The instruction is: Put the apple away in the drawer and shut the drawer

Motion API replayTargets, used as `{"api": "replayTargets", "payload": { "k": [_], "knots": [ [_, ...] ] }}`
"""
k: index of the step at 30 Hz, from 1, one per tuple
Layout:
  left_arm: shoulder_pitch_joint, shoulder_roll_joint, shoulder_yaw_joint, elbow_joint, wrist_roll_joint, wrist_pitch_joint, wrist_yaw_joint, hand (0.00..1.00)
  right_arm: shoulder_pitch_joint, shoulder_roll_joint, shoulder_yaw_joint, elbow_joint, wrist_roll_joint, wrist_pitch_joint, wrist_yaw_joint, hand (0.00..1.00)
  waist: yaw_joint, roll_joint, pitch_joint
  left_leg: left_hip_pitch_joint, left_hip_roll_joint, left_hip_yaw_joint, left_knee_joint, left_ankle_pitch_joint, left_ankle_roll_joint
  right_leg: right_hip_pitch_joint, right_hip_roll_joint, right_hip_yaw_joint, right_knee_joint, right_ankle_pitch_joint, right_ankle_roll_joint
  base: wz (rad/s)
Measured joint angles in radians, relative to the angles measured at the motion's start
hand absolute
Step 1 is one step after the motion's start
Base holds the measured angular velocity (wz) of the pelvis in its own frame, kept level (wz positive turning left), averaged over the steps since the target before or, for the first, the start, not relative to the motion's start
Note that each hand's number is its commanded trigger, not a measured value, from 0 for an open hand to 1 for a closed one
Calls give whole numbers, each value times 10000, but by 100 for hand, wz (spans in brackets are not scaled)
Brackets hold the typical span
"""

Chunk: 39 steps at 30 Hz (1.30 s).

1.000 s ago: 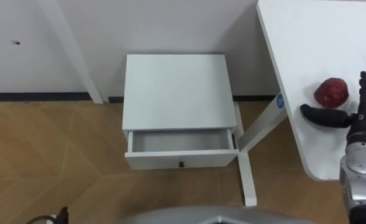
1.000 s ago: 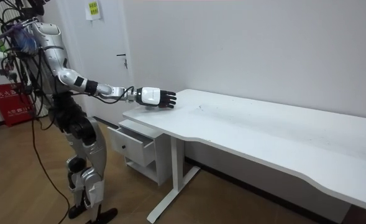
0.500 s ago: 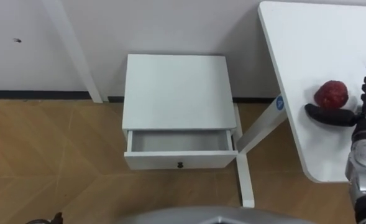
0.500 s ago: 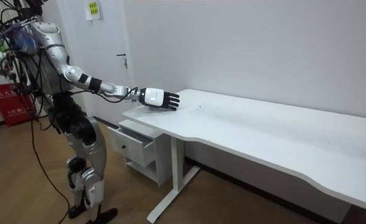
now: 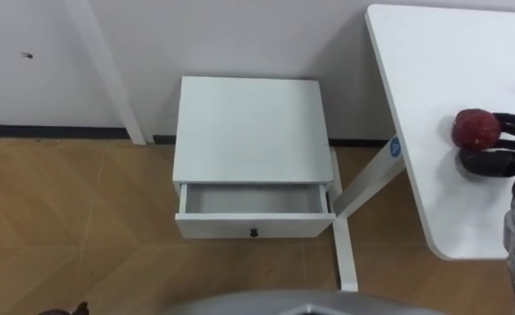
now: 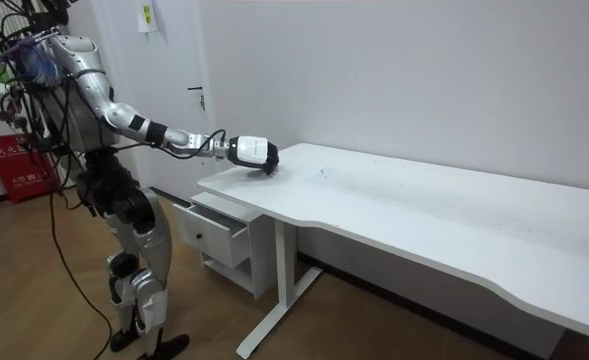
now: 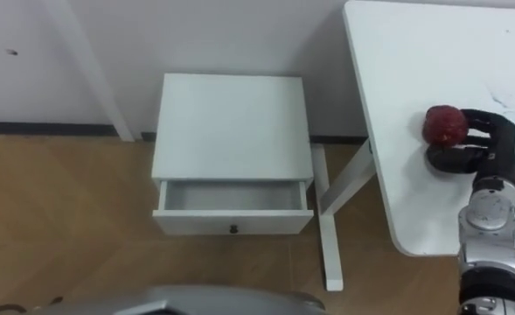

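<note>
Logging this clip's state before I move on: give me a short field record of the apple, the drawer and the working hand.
apple: dark red round apple, resting on the white table near its corner
right hand: right hand, fingers and thumb curled round the apple
drawer: white drawer pulled open, looks empty inside
cabinet: low white bedside cabinet on the wooden floor, beside the table
robot: stands by the cabinet, right arm stretched over the table
task state: apple not yet in drawer; drawer not yet closed

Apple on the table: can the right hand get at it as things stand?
Likely yes: the right hand is curled round the apple on the table, with nothing between them.
</note>
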Motion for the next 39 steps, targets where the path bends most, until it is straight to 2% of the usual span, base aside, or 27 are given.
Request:
{"api": "replayTargets", "payload": {
  "k": [4, 7, 17, 21, 25, 32, 34, 37, 39],
  "knots": [
    [-82, 31, 2, 1, -3, -1, -2, 0, -1, -2, 28, -1, -335, 11, 163, 100, 85, -141, 22, -14, -6, -69, -2, 0, 0, -1, -1, -3, 0, 0, 0, 3],
    [-56, 30, 3, -2, 161, 13, -58, 0, 4, -1, 33, -24, -757, 27, 169, 100, 93, -213, -8, -33, -14, -139, -2, 0, 0, 0, -1, -52, 5, 0, 0, 7],
    [-75, 48, 2, -8, 391, 129, -107, 0, 8, -1, 114, -451, -1162, 279, 215, 100, 108, -231, -22, -25, -14, -179, -36, 0, 1, 10, 2, -62, 2, 0, 0, 1],
    [-85, 49, -21, -7, 391, 139, -99, 0, 10, 2, 551, -829, -1236, 386, 266, 100, 116, -210, -16, 14, -14, -158, -39, 0, 0, 43, 7, 1, -3, 0, 0, 0],
    [-112, 67, -319, -16, 391, 140, -88, 0, 25, -1, 1466, -1783, -1489, 498, 653, 100, 164, -217, -9, 27, -8, -147, -60, 14, -18, 27, 11, 15, -5, -1, 1, -2],
    [-505, 46, -808, -24, 395, 116, -83, 0, 410, 72, 2637, -3631, -2909, 492, 1303, 100, 615, -45, 102, 6, -10, -142, -71, 13, -18, -5, 18, 65, -7, 0, 0, 0],
    [-580, 45, -809, -27, 397, 115, -54, 0, 410, 75, 2779, -3818, -3048, 502, 1365, 100, 688, -38, 90, -2, -9, -142, -95, 13, -18, -31, 17, 60, -4, 0, 0, 0],
    [-575, -9, -810, -29, 460, 133, -53, 0, 435, 215, 2822, -4508, -3626, 558, 1607, 100, 809, 94, 98, -24, -5, -157, -109, 13, -17, -64, 23, 53, -7, 0, 0, 0],
    [-586, -24, -817, -29, 450, 133, -53, 0, 479, 346, 2889, -4858, -3733, 582, 1766, 100, 867, 164, 56, -35, 1, -173, -88, 14, -18, -65, 23, 17, -7, 0, 0, 5]
  ]
}}
